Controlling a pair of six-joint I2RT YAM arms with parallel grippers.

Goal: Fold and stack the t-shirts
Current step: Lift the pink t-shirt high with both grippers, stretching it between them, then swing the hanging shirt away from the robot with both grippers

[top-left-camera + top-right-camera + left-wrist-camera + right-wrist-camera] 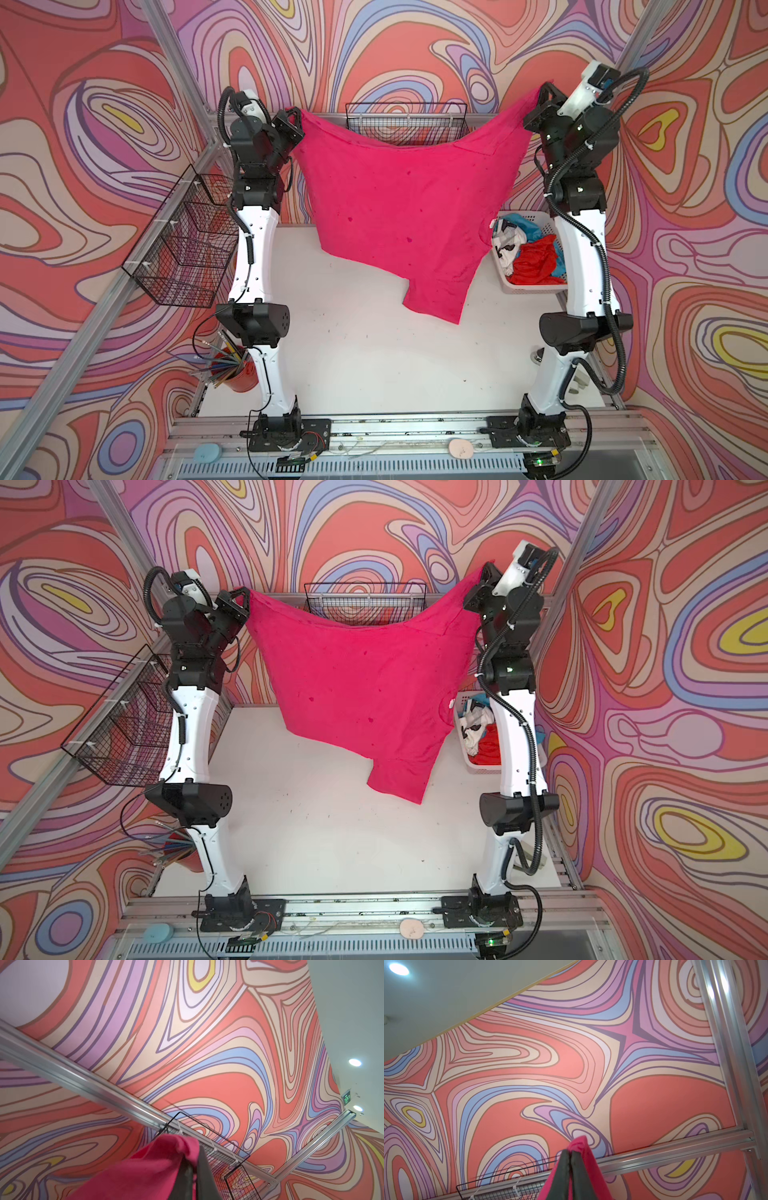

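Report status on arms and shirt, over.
Both shut: left gripper, right gripper on magenta t-shirt corners. It hangs spread, lower end near the table. Beside it, basket of other shirts; nothing blocking.

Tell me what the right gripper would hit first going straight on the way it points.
Past the pink t-shirt pinched in the right gripper, probably the swirl-patterned wall above the aluminium rail; depth is unclear.

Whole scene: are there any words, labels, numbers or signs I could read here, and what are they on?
No words or numbers can be read in any view.
Green sign, left wrist view: lit pictogram, too small to read.
White tag at the pink shirt collar: too small to read.
White shirt in the basket: black marks, crumpled, not legible as text.
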